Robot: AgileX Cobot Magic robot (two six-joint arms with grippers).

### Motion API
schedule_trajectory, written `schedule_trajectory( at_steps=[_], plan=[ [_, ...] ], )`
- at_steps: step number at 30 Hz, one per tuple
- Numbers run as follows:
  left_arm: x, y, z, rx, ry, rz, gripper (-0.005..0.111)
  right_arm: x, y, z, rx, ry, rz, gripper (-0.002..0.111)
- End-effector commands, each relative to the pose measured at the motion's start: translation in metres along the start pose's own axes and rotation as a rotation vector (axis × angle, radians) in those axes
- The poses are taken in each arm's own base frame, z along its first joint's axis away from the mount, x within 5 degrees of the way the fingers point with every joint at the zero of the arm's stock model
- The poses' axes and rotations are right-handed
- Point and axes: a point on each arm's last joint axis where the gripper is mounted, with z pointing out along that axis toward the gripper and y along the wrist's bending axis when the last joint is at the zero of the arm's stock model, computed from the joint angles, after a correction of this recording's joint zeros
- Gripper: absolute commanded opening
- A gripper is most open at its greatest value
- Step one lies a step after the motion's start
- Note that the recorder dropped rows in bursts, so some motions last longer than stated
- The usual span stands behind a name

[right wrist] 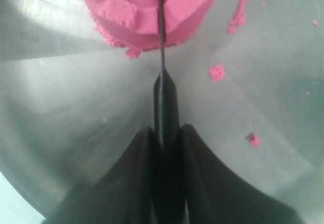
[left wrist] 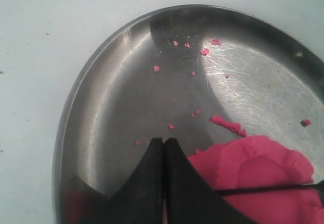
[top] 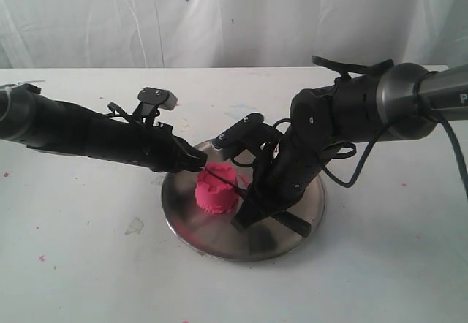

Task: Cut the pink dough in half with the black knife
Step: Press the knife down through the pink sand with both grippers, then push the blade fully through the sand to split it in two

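Steel plate [top: 307, 224] holds your pink dough [top: 216, 189] | right tool [right wrist: 164, 148] pinches black knife [right wrist: 162, 41], blade in dough top | left tool [left wrist: 164, 150] pressed together beside dough

White tabletop [top: 88, 264], faint pink specks; pale wrinkled white curtain [top: 183, 16] behind; soft, even light.

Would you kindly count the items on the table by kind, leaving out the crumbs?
Pink dough lump: 1
Black knife: 1
Steel plate: 1
Total: 3
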Motion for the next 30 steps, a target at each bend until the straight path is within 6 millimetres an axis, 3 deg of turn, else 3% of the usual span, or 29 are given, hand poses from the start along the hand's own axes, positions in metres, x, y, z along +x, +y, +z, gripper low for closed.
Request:
schedule_trajectory(
  at_steps=[1, 30],
  plan=[
    [0.0173, 0.0010, 0.0094, 0.028, 0.061, 0.001, 0.000, -0.0004, 0.0006, -0.0007, -0.001, -0.005, -0.003, 0.000],
    [0.0182, 0.0014, 0.0101, 0.028, 0.064, -0.004, 0.000, 0.0021, 0.0014, 0.0001, -0.007, 0.009, -0.003, 0.000]
  ],
)
